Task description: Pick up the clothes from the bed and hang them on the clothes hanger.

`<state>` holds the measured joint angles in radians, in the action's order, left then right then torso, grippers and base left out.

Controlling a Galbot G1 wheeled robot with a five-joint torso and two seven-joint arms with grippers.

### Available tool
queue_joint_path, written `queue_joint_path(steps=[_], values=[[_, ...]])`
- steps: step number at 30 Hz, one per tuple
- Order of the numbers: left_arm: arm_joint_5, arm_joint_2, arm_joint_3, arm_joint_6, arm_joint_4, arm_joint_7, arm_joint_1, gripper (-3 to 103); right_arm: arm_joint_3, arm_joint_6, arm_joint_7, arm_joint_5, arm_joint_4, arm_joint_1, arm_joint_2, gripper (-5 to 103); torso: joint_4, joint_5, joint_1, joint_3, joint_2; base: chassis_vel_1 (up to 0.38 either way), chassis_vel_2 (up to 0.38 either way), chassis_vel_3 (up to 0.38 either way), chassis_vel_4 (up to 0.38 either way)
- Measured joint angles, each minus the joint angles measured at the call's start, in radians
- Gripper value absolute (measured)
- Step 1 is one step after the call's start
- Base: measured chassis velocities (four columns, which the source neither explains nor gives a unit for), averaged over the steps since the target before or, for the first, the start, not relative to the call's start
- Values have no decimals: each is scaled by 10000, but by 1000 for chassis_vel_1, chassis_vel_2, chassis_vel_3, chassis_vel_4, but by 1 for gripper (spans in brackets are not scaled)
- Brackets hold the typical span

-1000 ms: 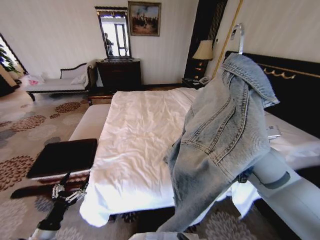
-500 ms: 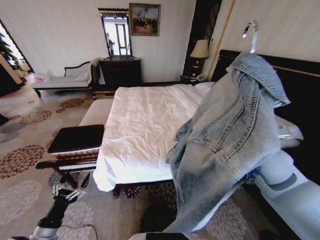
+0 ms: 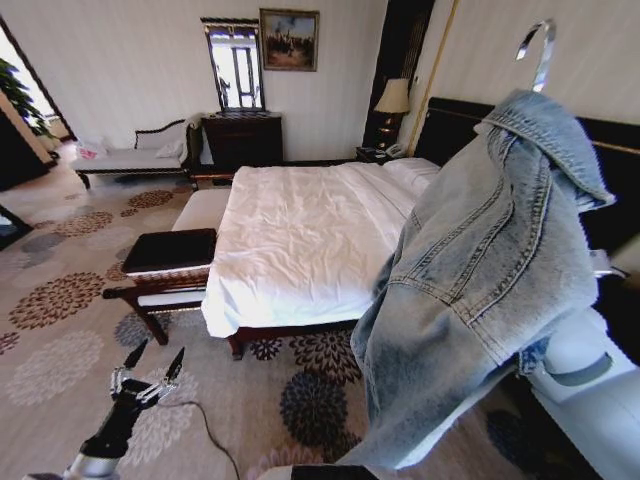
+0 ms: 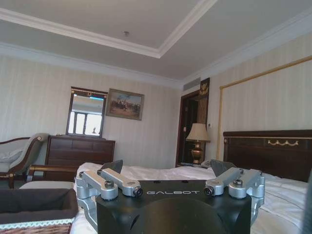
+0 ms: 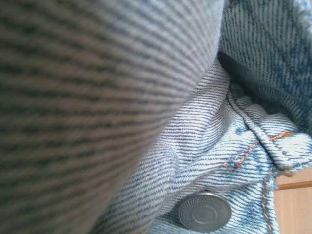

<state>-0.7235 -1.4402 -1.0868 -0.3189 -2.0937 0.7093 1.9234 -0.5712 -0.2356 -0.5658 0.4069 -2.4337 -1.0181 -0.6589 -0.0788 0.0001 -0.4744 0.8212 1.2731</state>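
While the jacket (image 3: pixel 480 280) is hanging clear of the bed (image 3: pixel 300 240), draped over the raised right arm (image 3: pixel 590 390) on the right of the head view, the silver hook (image 3: pixel 540 50) of the hanger is standing up above its collar. The hanger's body is lying under the denim and cannot be inspected. The right gripper is buried in the folds; its fingers are clamped on something, most likely the hanger. Its wrist camera is pressing against the cloth, showing twill, a stitched seam and one metal button (image 5: pixel 204 211).

The left gripper (image 3: pixel 148 372) is hanging low over the patterned carpet (image 3: pixel 70 300), off the bed's foot corner, with its fingers spread and nothing between them. Its wrist view is showing both fingers (image 4: pixel 109 181) parted, with the bedding and headboard (image 4: pixel 263 146) beyond.

Judgement: the garment appears to be already on the hanger, so the step in hand is carrying it to wherever it is to hang. No rail is identifiable in these views. To do this well, the arm should be keeping the hook upright and the load level, since the jacket is sitting lopsided, with most of the cloth falling toward the robot's left. The hem is trailing low near the robot's body; it should be kept off the base. Any turning should be slow, so the swinging denim is not slipping off the hanger.
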Motion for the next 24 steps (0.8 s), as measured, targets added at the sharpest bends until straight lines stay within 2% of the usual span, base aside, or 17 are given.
queue_joint_path(steps=[13,24], values=[[293,-3,145,3,-66,29,-33,100,-555,245,25,-149,-35,-728,-292,20,-1,-1,10,-3,2,258,-257,-258,262],[1026,17,198,-210,24,178,-152,100,-1088,425,201,-608,-188,-2071,-1014,20,3,0,-16,6,-7,31,-16,-13,22]])
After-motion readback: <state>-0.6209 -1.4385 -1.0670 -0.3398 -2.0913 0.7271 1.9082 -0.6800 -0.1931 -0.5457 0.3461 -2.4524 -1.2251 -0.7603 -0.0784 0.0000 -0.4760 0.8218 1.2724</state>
